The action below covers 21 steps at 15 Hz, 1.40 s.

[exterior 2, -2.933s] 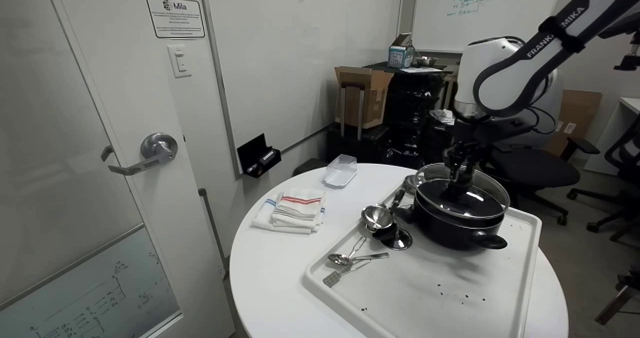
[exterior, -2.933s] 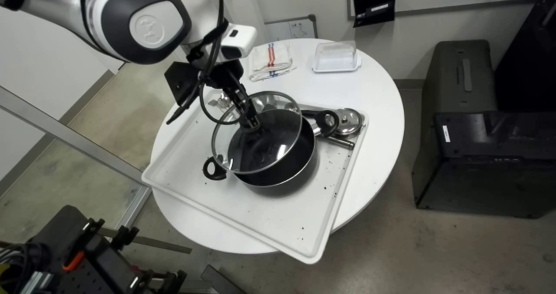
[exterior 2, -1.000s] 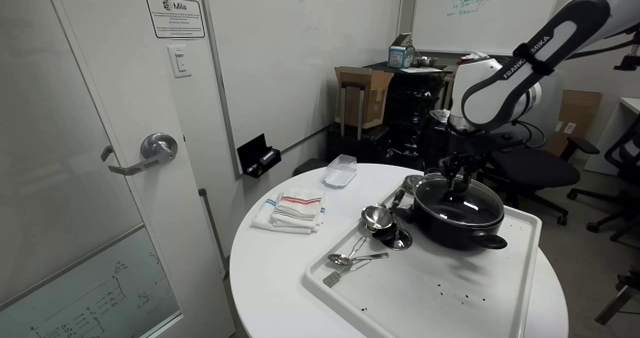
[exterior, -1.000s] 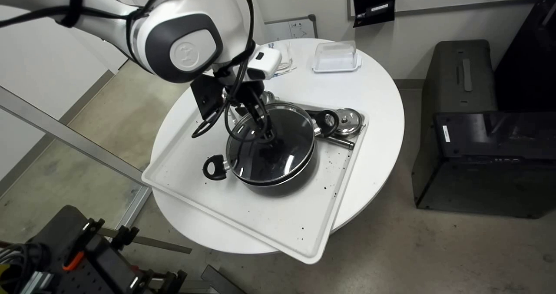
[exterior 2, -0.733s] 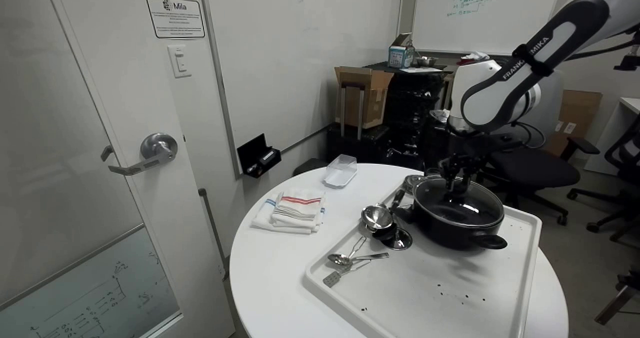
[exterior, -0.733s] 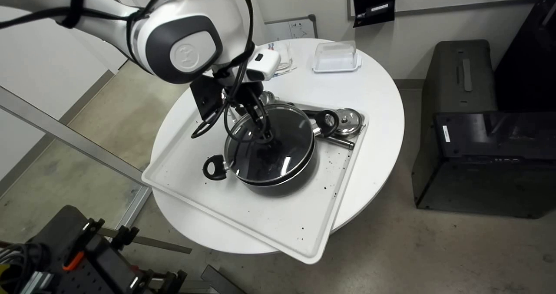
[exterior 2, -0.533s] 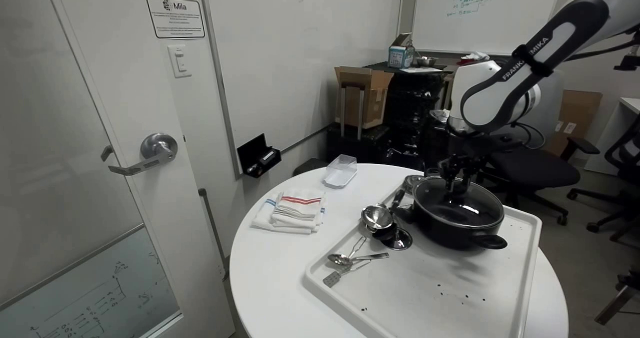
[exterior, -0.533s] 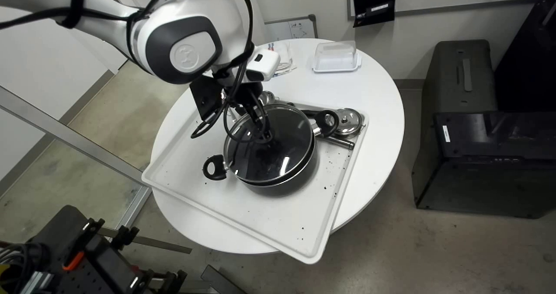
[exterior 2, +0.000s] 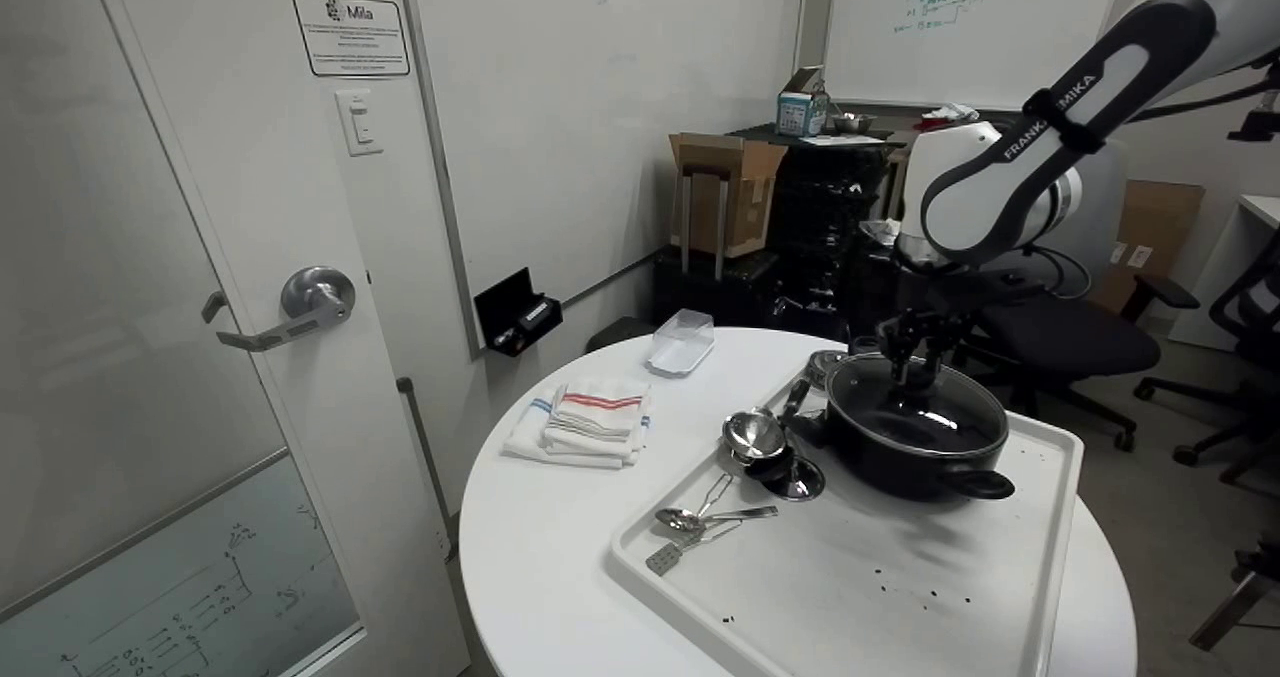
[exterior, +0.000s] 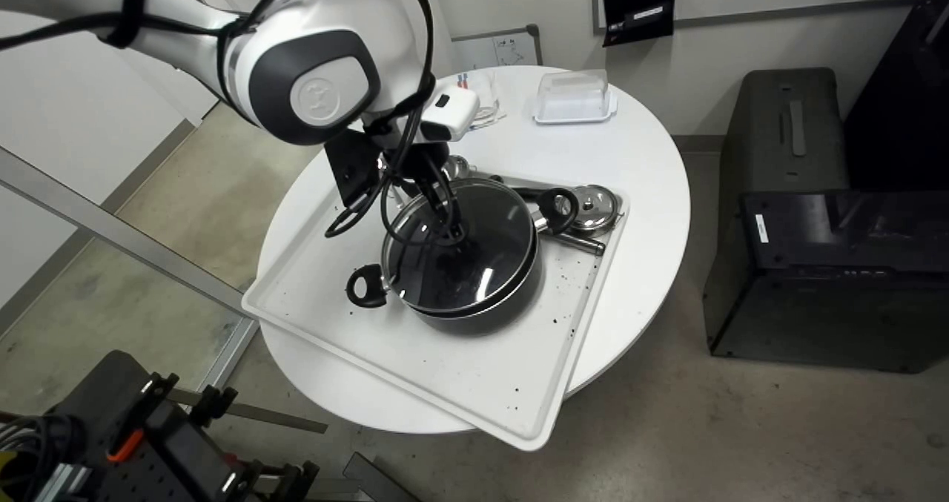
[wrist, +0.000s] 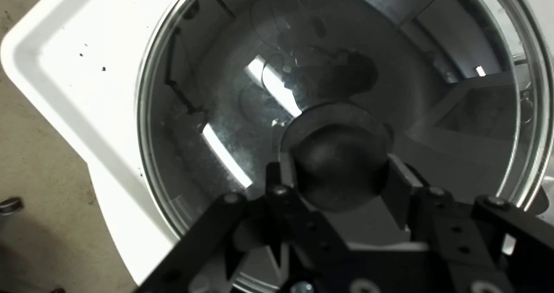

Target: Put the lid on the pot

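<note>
The round glass lid (exterior: 498,216) with its metal rim lies level over the black pot (exterior 2: 900,472), shown in both exterior views. In an exterior view a dark band shows between the lid's front rim and the pot's rim, so the lid sits slightly off centre toward the back left. I cannot tell whether it touches the pot all round. My gripper (exterior: 454,239) comes down from above at the lid's middle. In the wrist view its pads (wrist: 400,185) press on both sides of the black knob (wrist: 342,154). The pot's inside shows only darkly through the glass.
The pot stands on a white tray (exterior: 519,383) on a round white table (exterior: 645,168). Small metal cookware (exterior: 593,209) and utensils (exterior 2: 690,522) lie beside it on the tray. Folded towels (exterior 2: 590,417) and a see-through container (exterior: 574,98) are at the table's edge.
Since about three seconds ago, the lid has moved with my gripper from tilted above the pot's back left to level over it. In the last second it has shifted only very slightly.
</note>
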Each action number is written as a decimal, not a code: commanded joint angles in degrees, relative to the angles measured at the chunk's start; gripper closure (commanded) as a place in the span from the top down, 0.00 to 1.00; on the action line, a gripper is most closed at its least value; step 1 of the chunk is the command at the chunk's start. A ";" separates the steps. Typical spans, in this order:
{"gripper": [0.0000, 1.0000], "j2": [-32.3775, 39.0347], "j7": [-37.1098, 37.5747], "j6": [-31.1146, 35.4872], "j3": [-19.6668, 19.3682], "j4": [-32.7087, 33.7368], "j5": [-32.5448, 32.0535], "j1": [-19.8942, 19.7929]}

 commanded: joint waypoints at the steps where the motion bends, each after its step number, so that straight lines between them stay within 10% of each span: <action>1: 0.25 -0.50 0.70 -0.69 -0.22 0.46 1.43 -0.14; 21: 0.25 -0.84 1.14 -0.96 -1.82 -0.67 0.41 0.39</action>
